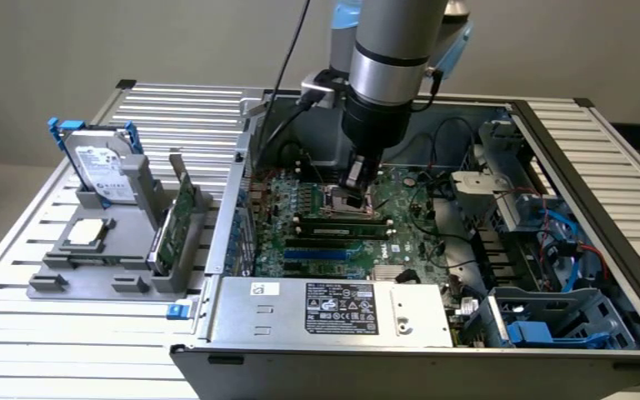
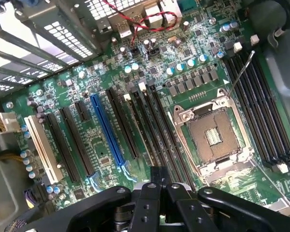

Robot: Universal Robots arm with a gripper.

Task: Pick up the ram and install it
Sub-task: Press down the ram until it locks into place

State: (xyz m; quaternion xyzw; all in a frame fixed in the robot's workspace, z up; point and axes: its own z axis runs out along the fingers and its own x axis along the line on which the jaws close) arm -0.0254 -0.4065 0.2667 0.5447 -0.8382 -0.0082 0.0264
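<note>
One ram, one hard drive, one computer case.

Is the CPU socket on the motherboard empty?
Yes, the CPU socket lies open in the wrist view, bare contacts showing and no processor seated.

High exterior, close wrist; shared motherboard.

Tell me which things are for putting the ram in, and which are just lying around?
For the job:
- the ram, lying along the motherboard's long slots
- the gripper, shut, just above the board

Just lying about:
- the hard drive
- the wide green card
- the silver chip
These three sit on the grey holder outside the case.
</note>
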